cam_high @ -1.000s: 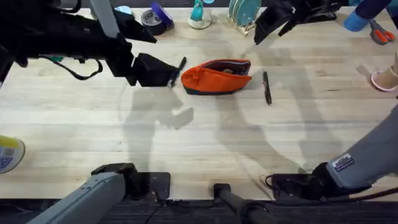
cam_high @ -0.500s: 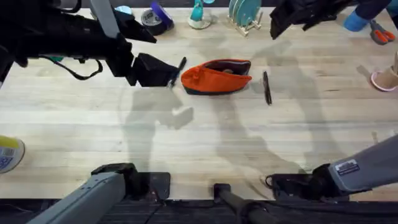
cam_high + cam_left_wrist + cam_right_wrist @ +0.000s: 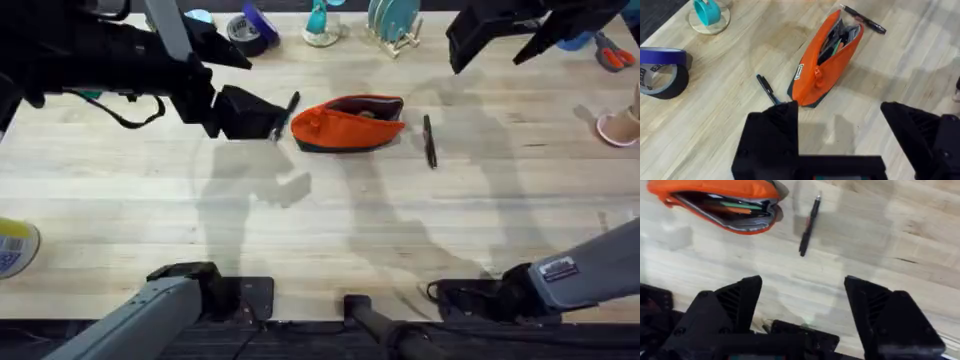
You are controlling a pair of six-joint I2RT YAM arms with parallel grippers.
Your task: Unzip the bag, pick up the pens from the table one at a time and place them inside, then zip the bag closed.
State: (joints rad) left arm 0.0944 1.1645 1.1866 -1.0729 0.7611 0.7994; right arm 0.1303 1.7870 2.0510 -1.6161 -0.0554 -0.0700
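Note:
The orange bag (image 3: 345,125) lies on the table (image 3: 330,220) at centre back, its zipper open, with coloured items showing inside (image 3: 725,205). One black pen (image 3: 429,140) lies on the wood just right of it. A second pen (image 3: 290,106) lies off the bag's left end, beside my left gripper (image 3: 255,115). The left wrist view has that gripper (image 3: 840,125) open and empty, hovering short of the bag (image 3: 827,55), with the near pen (image 3: 766,89) by one finger. My right gripper (image 3: 497,45) hangs open at the back right, behind and to the right of the pen (image 3: 809,225).
Along the back edge stand a blue tape roll (image 3: 250,28), a teal holder (image 3: 320,25) and a teal rack (image 3: 392,20). Scissors (image 3: 612,52) and a pink cup (image 3: 620,125) sit at the far right. A yellow roll (image 3: 12,248) is at the left edge.
My right gripper has swung to the right along the back of the table, still open. The left arm, the bag and both pens have not moved.

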